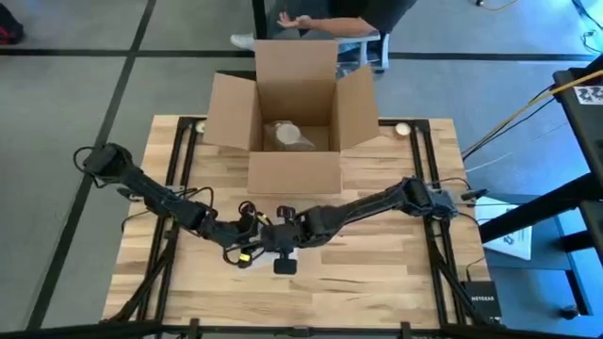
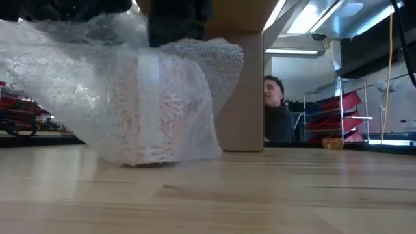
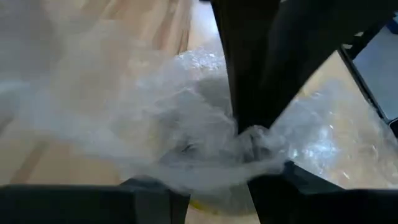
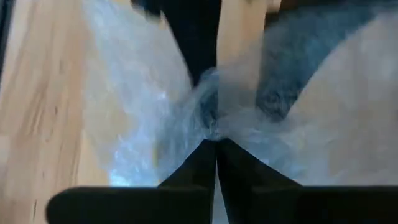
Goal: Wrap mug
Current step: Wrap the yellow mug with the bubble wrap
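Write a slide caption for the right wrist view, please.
Right pincer shut on a gathered fold of bubble wrap above the wooden table.

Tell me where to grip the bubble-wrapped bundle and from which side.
Judging by shape, pinch the gathered wrap on top of the bubble-wrapped bundle, coming from above. The body bulges wide and rests on the table, while the right gripper is shut on bunched film there.

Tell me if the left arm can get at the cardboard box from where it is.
Probably yes, but not right away. The box stands open at the table's far side with bare table between. The left gripper and right gripper are both busy at the bubble wrap.
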